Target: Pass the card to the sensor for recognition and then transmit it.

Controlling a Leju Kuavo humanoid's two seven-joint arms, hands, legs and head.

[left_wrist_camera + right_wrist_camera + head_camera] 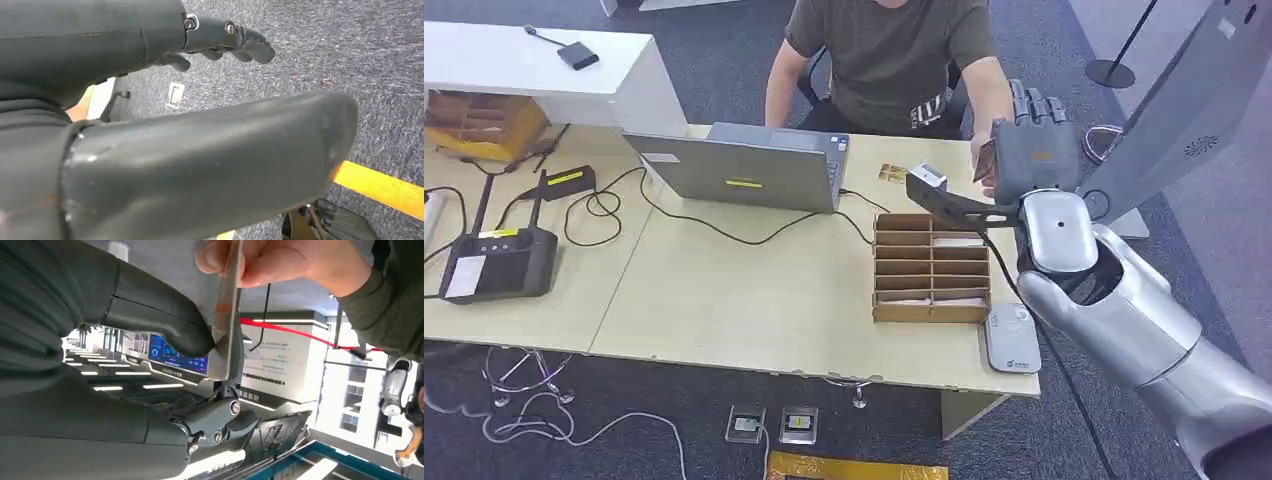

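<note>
My right hand is raised past the table's far right edge, thumb and fingers pinching the card. Card stands edge-on; the person's hand grips its opposite end. Left hand hangs empty, fingers loosely apart. Sensor lies behind, near me.

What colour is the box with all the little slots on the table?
Light brown, like cardboard. The slotted box shows best in the head view.

The card is thin and flat, seen edge-on, held upright between the right robot hand and a person's fingers. The grey sensor lies flat at the table edge.
</note>
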